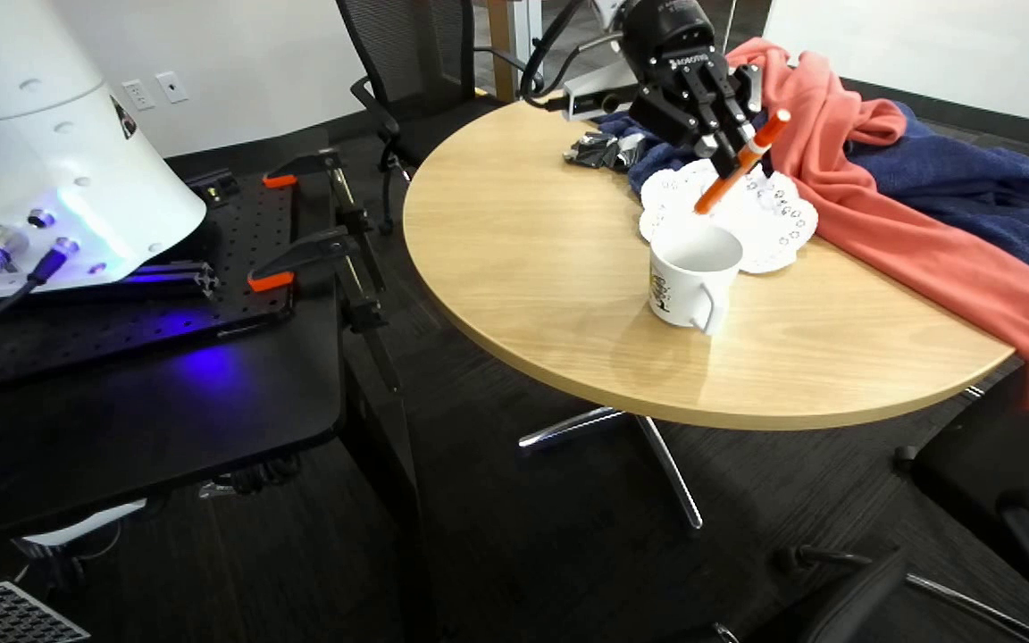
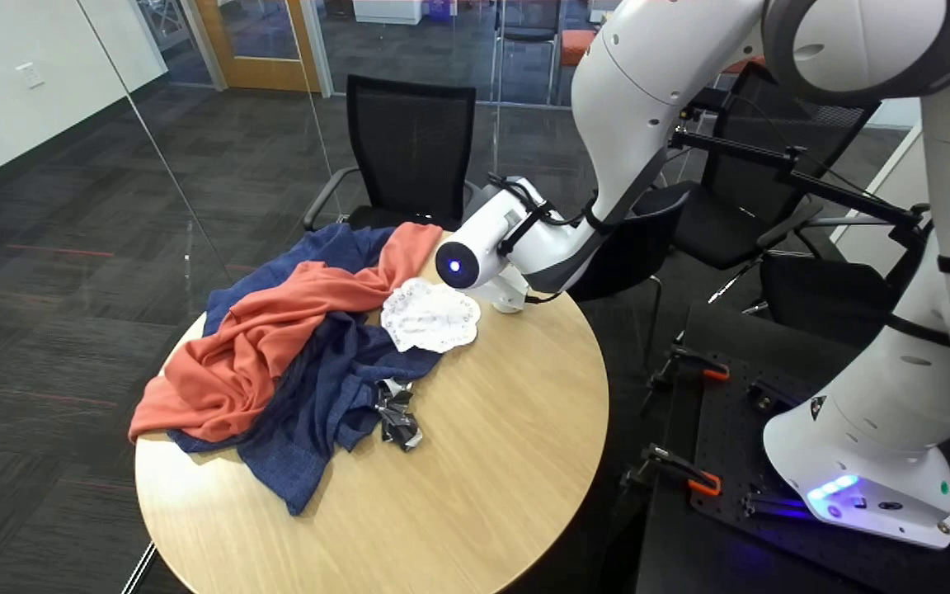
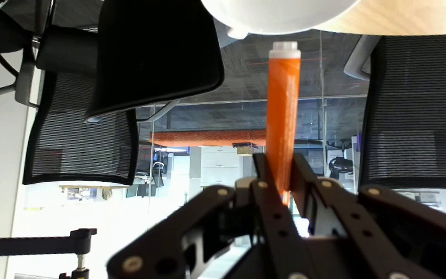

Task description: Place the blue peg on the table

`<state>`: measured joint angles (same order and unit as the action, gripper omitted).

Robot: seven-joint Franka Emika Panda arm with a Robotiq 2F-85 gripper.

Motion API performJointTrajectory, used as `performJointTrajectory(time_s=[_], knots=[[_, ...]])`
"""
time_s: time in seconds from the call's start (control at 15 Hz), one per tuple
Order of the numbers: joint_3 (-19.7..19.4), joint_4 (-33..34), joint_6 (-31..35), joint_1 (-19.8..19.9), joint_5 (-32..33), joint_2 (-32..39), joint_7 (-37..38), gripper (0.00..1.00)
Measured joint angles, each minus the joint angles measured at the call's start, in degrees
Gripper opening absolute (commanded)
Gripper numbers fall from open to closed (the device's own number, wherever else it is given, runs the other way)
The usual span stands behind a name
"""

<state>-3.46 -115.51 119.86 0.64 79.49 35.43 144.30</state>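
No blue peg shows in any view. My gripper is shut on an orange marker with a white end; the wrist view, upside down, shows the marker between the two fingers. The marker is tilted, held in the air over the round wood-grain table, also in the other views. A white mug stands on the table; the marker's lower end appears just above its rim. The mug's side shows in the wrist view. The arm hides the gripper and marker in an exterior view.
A white lace doily lies behind the mug. A coral cloth and dark blue cloth are heaped at the table's edge. A crumpled black wrapper lies beside them. Black chairs stand around the table.
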Motion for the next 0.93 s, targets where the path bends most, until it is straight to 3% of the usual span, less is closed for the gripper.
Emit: performJointTrajectory(time_s=[0.93], knots=[[0.18,3.58,0.0,0.2,-0.32,8.25,-0.21,0.05]])
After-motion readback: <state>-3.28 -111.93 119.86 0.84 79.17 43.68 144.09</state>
